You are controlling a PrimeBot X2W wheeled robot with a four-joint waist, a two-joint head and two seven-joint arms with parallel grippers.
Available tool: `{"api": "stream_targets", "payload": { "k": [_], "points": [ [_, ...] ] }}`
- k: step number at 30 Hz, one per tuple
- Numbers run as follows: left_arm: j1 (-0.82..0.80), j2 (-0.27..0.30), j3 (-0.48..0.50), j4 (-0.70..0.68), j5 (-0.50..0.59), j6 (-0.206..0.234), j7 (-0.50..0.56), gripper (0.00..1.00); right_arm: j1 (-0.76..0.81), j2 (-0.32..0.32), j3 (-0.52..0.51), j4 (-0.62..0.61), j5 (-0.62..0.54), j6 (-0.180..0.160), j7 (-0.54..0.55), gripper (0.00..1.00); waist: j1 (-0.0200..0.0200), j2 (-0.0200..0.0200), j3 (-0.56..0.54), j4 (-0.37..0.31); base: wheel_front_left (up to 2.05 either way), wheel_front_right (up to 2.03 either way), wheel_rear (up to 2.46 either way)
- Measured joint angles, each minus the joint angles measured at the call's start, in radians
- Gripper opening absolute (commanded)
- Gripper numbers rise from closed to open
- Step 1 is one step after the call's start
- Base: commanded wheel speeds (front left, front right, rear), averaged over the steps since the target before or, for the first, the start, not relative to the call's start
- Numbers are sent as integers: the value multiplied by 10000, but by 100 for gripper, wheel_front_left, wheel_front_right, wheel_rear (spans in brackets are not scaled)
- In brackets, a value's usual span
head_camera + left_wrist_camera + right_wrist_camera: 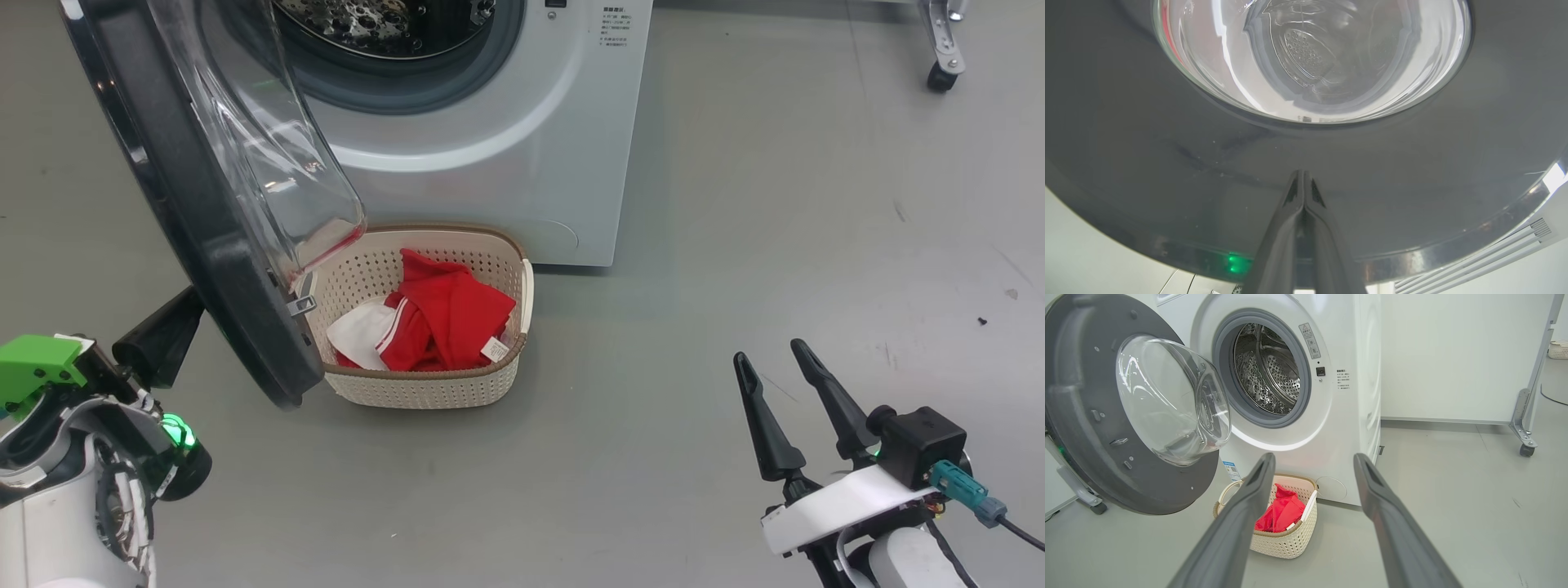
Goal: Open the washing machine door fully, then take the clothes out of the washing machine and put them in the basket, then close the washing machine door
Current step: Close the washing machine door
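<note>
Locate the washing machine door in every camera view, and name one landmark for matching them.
Head view: washing machine door at upper left, seen edge-on, slanting down toward the basket.
Left wrist view: door's dark outer rim across the middle, seen from close up.
Right wrist view: door at left, inner face toward the camera.
Shared landmark: its clear glass bowl, top centre in the left wrist view, bulging right in the others.

We're looking at the floor (735, 245): the washing machine (506, 163) stands on it, the basket (424, 388) just in front, a caster (940, 77) well apart.
</note>
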Motion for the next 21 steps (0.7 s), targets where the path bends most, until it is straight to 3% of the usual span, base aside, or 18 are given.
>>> {"api": "stream_targets", "payload": {
  "k": [21],
  "points": [
    [-43,15,-1014,-61,-2652,-2,-1400,0,-24,-31,-69,192,-25,0,0,100,0,0,285,-1088,0,0,0]
  ]
}}
